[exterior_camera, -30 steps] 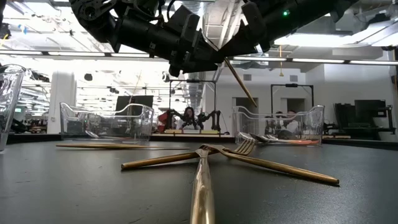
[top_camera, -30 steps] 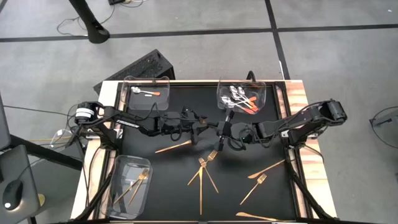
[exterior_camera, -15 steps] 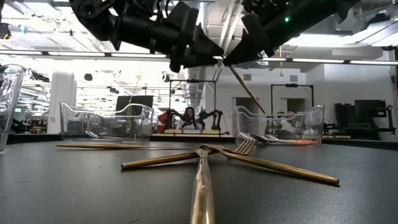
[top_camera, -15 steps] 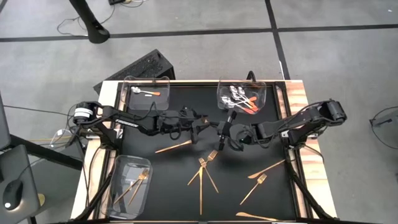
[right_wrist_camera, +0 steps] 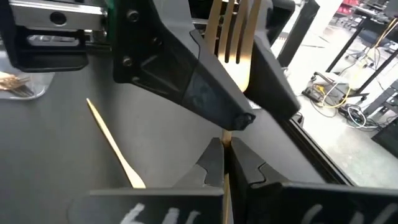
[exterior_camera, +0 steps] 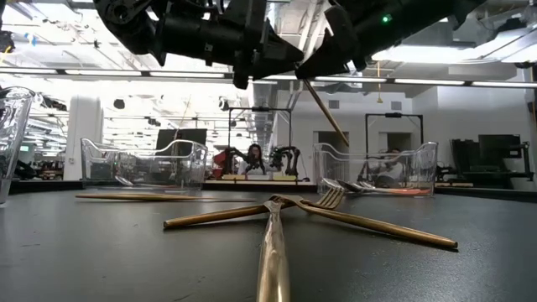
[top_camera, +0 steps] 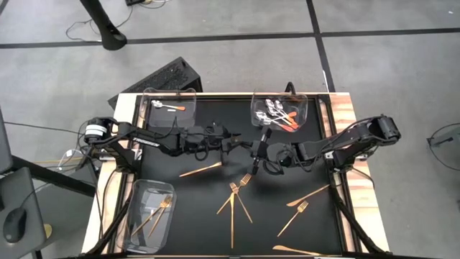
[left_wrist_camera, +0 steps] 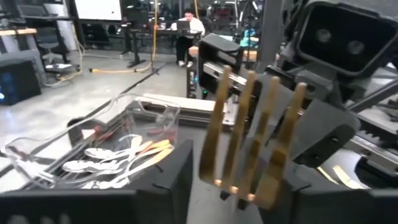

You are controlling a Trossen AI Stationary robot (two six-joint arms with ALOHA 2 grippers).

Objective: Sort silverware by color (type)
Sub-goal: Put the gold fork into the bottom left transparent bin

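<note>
Mid-counter, the right claw (top_camera: 256,155) is clenched on a gold fork (right_wrist_camera: 231,37); the left claw (top_camera: 231,144), released, should close squarely around its tines.

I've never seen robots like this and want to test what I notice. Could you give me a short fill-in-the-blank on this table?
1. The right claw is shut on the handle of a gold ____.
2. The clear tray at the far edge near the right arm holds several silver-headed ____.
3. The other far tray holds just ____ spoon.

Missing words: fork; spoons; one.
</note>
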